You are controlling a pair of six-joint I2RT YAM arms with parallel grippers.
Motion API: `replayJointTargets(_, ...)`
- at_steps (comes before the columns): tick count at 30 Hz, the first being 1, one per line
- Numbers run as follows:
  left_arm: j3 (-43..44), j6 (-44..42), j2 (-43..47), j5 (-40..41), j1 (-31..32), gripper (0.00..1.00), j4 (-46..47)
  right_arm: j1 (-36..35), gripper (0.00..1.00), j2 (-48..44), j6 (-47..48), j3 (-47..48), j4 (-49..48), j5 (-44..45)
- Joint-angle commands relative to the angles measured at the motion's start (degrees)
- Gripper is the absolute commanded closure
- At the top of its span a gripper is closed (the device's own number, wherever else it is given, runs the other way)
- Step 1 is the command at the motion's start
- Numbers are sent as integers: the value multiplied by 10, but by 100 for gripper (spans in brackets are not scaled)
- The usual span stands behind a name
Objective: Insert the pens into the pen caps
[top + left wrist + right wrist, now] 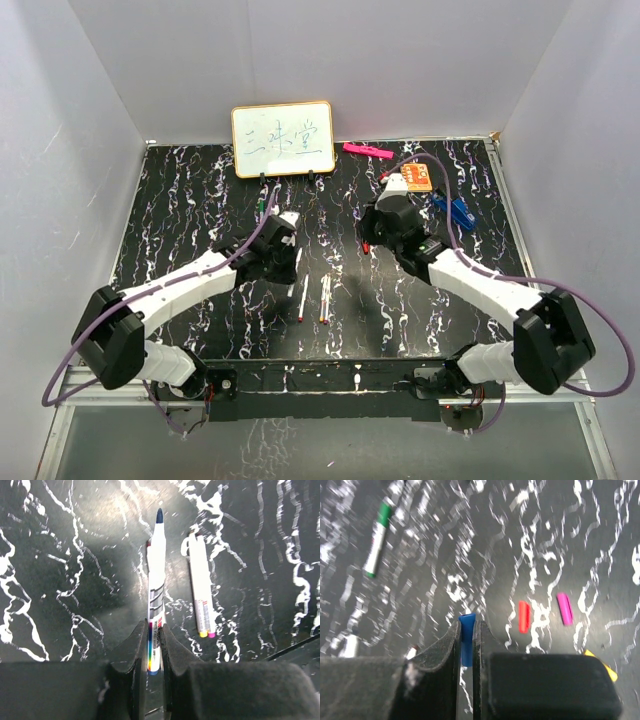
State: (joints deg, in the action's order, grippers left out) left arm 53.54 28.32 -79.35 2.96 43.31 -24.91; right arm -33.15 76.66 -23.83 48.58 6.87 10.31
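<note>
Your left tool point(154, 630) is clenched on the lower barrel of a white pen point(156, 580). The pen's dark blue tip is bare and points away from the wrist camera. From above, this arm reaches to just left of the middle of the black marbled desk point(180, 200).

Two pens point(202, 590) lie side by side and touching on the desk just right of the held one, with one yellow and one pink end toward the tool. From above, the pair sits near the middle of the desk, toward the near edge, with a third pen point(304, 297) just to its left.

Your right tool point(466, 630) is clenched on a blue cap point(467, 619), which is pinched upright between the fingers with its top showing above them. This arm works right of the desk's middle, nearer the far edge.

A red cap point(524, 616) and a purple cap point(564, 608) lie flat on the desk close by, parallel and apart. A yellow cap point(600, 662) shows only partly from behind the tool's body.

A green-capped pen point(376, 540) lies toward the far edge, near the foot of the whiteboard point(283, 140). A flat pink bar lies by the far edge, right of the board.
</note>
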Motion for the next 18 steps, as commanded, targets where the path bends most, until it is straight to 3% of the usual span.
replayJointTargets(1,-15,-7,43,-25,-2,100,77,-1,100,-38,-1,-14,-152,-6)
replayJointTargets(9,-55,-30,64,-61,-2,100,254,0,100,-53,-6,-35,-282,-18)
replayJointTargets(18,-112,-35,75,-186,-2,100,426,-1,100,-54,-21,-98,-479,-88)
